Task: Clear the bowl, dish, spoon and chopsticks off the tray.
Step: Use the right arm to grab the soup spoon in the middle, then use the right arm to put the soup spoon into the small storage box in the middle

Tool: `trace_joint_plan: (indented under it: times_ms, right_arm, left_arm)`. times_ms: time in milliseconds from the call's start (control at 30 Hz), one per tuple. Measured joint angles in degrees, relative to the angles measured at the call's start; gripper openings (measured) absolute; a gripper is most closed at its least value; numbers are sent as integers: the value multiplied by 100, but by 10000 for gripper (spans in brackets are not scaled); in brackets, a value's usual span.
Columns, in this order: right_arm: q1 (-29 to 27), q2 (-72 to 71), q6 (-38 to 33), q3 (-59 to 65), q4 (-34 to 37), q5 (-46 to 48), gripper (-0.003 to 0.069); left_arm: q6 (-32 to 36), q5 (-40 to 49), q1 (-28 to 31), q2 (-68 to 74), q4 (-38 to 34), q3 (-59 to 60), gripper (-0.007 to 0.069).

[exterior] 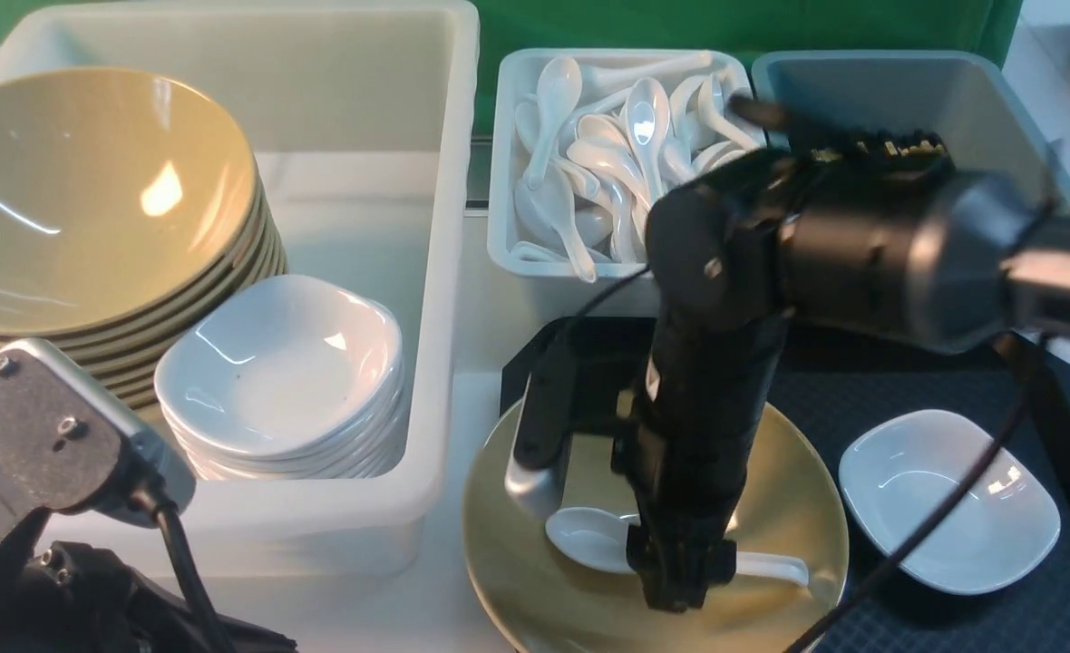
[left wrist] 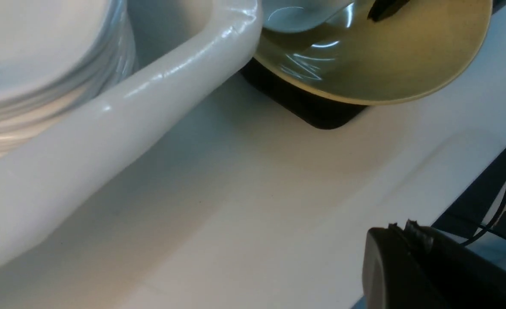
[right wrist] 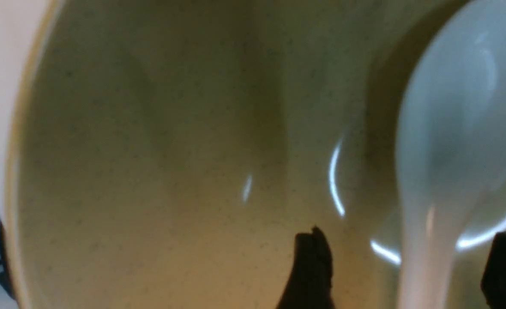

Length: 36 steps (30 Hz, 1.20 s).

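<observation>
In the lower centre of the front view, the right gripper point(right wrist: 407, 268) reaches down into the bowl point(exterior: 793, 508) on the tray point(exterior: 870, 390). Its jaws stand wide on either side of the spoon point(exterior: 589, 537) handle. The dish point(exterior: 948, 499) sits at the lower right. The left gripper point(left wrist: 411, 262), at the lower left, is closed.

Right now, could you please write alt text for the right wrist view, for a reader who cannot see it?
The open right tool straddles the handle of the white spoon, with a gap on each side. The spoon lies inside the yellow bowl, which fills most of the view.
</observation>
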Motion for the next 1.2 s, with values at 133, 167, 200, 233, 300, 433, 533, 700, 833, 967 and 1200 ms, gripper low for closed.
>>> trace_joint_plan:
  times_ms: [133,167,200,233,300,433,533,700,833,967,1200]
  right_arm:
    - [0,307,155,0,-130,92,503]
    - [0,314,219,-5,-154,92,477]
    - [0,314,286,-5,-195,97,442]
    - [0,314,323,-9,-224,103,398]
    - [0,296,365,-38,-274,110,353]
    - [0,90,428,-242,-484,132,174]
    - [-37,-198,515,-778,-708,196,178]
    - [-351,-284,800,-1810,-791,209,178]
    - [-976,-261,1757,-2669,-834,-824,178]
    - [-1476,-23,2811,-2998,-883,-2140,178]
    - [-1774,708,3239,-3075,-898,-3353,286]
  left_arm:
    - [104,-2,0,0,0,5,-11]
    - [121,-2,0,0,0,5,-11]
    - [132,-2,0,0,0,5,-11]
    - [152,-7,0,0,0,5,-11]
    - [163,-7,0,0,0,5,-11]
    - [209,-31,0,0,0,5,-11]
    - [209,-48,0,0,30,5,-11]
    - [209,-76,0,0,159,5,-11]
    - [209,-193,0,0,195,5,-11]
    - [203,-450,0,0,195,5,-11]
    - [-103,-691,0,0,142,5,-11]
